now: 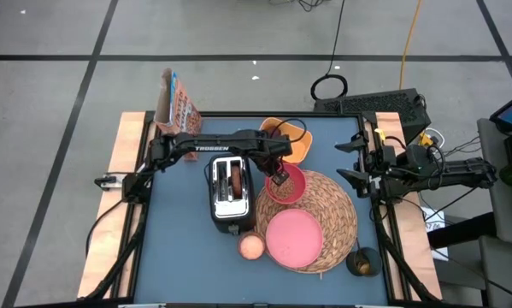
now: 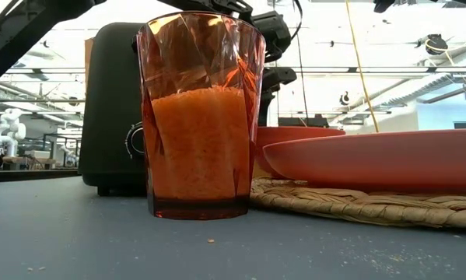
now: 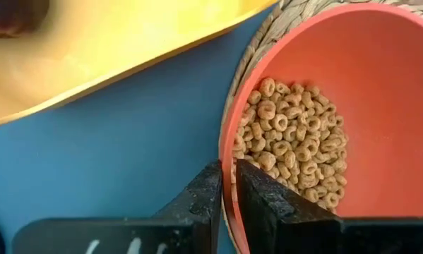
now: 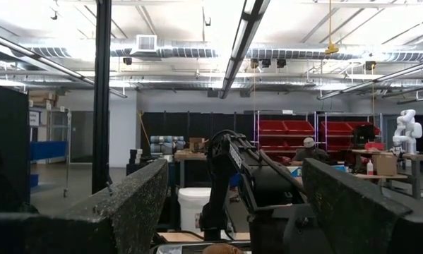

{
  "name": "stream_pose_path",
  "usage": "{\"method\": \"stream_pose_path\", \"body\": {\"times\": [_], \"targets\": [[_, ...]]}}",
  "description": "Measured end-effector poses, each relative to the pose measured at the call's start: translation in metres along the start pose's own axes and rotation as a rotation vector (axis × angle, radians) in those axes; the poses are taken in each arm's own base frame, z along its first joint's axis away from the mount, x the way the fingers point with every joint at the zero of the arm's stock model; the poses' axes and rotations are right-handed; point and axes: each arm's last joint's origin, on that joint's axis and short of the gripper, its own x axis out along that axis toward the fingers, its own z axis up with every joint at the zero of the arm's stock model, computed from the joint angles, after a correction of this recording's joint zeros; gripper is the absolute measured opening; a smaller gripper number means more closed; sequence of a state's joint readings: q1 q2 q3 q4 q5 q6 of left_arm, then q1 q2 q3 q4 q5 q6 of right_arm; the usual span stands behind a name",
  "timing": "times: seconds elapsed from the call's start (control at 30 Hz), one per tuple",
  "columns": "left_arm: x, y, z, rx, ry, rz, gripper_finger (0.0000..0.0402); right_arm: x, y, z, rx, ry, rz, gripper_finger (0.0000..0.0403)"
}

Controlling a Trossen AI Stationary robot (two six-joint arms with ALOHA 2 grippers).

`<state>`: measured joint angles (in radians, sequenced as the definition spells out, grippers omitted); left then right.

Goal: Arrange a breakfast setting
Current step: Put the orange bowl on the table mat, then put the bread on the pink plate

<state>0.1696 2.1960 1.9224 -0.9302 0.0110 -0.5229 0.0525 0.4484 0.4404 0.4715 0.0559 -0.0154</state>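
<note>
pinching bowl (image 3: 380, 85) rim, left claw (image 3: 227, 201) seemingly closed.

Grey floor (image 1: 59, 94) is stretching around the table, crossed by dark tape lines (image 1: 97, 47); a yellow cable (image 1: 407, 43) and a coiled black cable (image 1: 329, 85) are lying on it; overhead, long strip lights (image 4: 243, 42) are glowing beneath exposed silver ducts (image 4: 70, 49); dark shelving with red bins (image 4: 282, 130) is standing along the far wall; a white bucket (image 4: 193, 204) is sitting on the floor; a white humanoid figure (image 4: 407, 130) is standing far off; a person in a cap (image 4: 308, 149) is sitting in the distance.
</note>
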Motion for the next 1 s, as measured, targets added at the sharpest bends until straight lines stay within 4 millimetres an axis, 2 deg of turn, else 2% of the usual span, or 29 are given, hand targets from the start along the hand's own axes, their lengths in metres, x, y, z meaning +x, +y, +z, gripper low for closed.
{"method": "stream_pose_path", "body": {"times": [0.3, 0.7, 0.8, 1.0], "targets": [[-0.001, 0.006, 0.004, -0.021, 0.028, -0.054, 0.0058, 0.000, 0.000, -0.001, -0.001, 0.011, 0.000, 0.0320], [-0.001, 0.008, 0.009, 0.000, -0.012, -0.066, 0.0189, 0.000, 0.000, -0.001, -0.001, 0.013, 0.001, 0.0320], [-0.006, 0.012, 0.015, 0.002, -0.055, -0.081, 0.0202, 0.000, 0.000, -0.001, -0.001, 0.012, 0.001, 0.0320], [-0.023, 0.025, 0.025, -0.051, -0.101, -0.102, 0.0204, 0.000, 0.000, -0.001, -0.001, 0.013, 0.001, 0.0320]]}}
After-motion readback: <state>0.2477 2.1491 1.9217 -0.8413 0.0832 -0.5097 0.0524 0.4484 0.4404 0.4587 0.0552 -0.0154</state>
